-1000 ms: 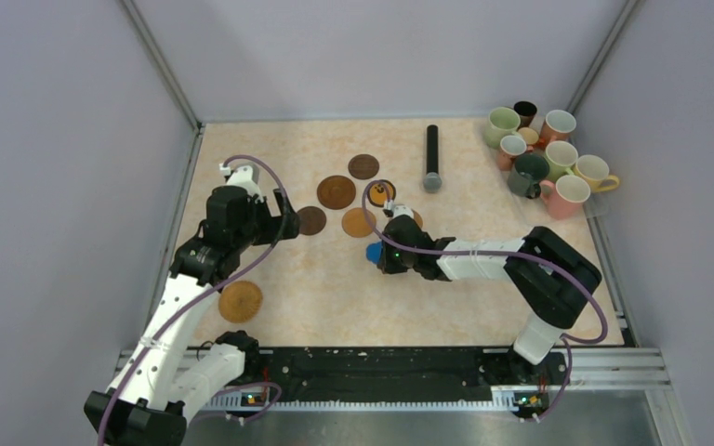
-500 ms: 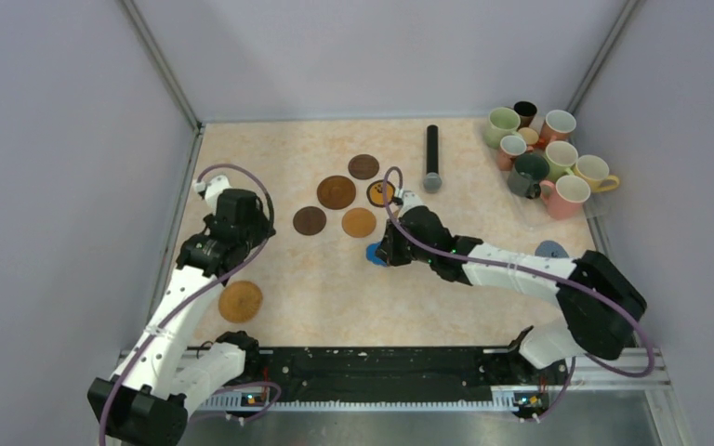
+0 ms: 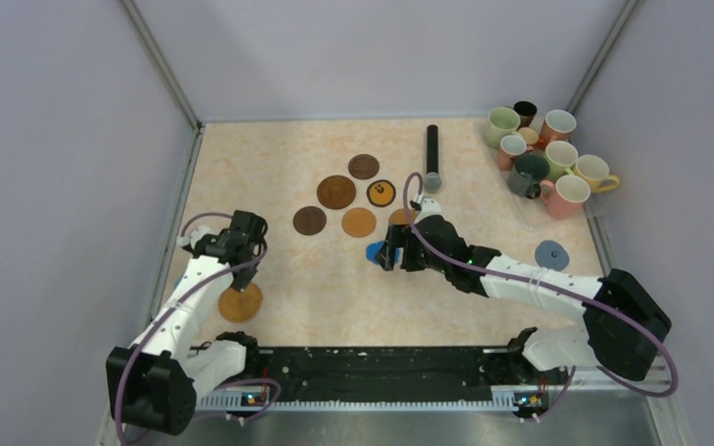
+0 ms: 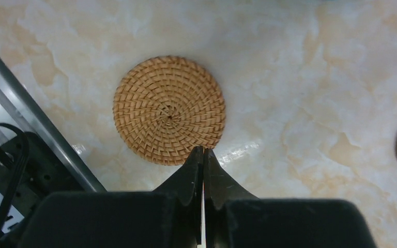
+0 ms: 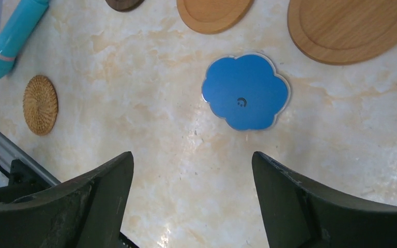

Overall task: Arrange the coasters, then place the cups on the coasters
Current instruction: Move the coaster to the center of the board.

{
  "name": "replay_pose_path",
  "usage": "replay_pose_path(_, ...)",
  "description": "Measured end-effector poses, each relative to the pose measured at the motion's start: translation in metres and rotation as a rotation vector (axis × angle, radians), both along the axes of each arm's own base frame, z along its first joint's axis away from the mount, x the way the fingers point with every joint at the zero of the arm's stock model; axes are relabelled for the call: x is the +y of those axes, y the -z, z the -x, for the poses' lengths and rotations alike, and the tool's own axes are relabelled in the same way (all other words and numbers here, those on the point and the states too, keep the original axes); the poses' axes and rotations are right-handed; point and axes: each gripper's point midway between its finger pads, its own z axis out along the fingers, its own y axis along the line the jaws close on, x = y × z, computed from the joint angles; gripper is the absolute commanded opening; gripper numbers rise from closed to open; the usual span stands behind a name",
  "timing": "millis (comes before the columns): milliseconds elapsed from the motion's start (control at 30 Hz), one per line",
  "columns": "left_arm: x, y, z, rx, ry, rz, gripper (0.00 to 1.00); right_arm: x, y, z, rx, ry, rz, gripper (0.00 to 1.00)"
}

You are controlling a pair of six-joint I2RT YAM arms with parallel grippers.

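A woven orange coaster [image 3: 240, 302] [image 4: 169, 110] lies near the front left. My left gripper [image 3: 252, 271] [image 4: 203, 150] hovers at its edge, shut with nothing between the fingers. A blue flower-shaped coaster [image 3: 373, 252] [image 5: 246, 91] lies flat mid-table. My right gripper [image 3: 391, 254] [image 5: 192, 160] stands open just short of it, holding nothing. Brown coasters [image 3: 336, 191], a tan one [image 3: 359, 222] and a black-and-orange one [image 3: 381, 192] lie behind. A grey-blue coaster [image 3: 552, 254] sits at the right. The cups [image 3: 543, 160] cluster at the back right.
A long black cylinder with a grey tip [image 3: 432, 158] lies behind the coasters. The black base rail [image 3: 381, 367] [image 4: 31, 129] runs along the near edge. Grey walls close in the left, back and right sides.
My left arm swung back toward the near edge over the woven coaster and its gripper shut. My right gripper opened beside the blue flower coaster; that arm's elbow swung right and toward the near edge, uncovering the grey-blue coaster.
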Motion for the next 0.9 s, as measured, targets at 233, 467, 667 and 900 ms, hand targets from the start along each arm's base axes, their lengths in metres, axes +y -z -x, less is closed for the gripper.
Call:
replay_pose_path(233, -0.007, 0.051, 0.027, 0.123, -0.144, 0.129, 0.0, -0.011, -0.026, 0.003, -0.059, 0.026, -0.046, 0.86)
replay_pose_path(467, -0.009, 0.07, 0.031, 0.176, -0.203, 0.164, 0.0, -0.013, -0.036, 0.004, -0.078, 0.03, -0.065, 0.87)
replay_pose_path(667, -0.014, 0.079, 0.028, 0.199, -0.201, 0.187, 0.0, -0.017, -0.028, 0.006, -0.065, 0.034, -0.045, 0.86)
replay_pose_path(900, -0.019, 0.079, 0.02, 0.186, -0.153, 0.213, 0.0, -0.02, -0.024, 0.007, -0.055, 0.038, -0.027, 0.86)
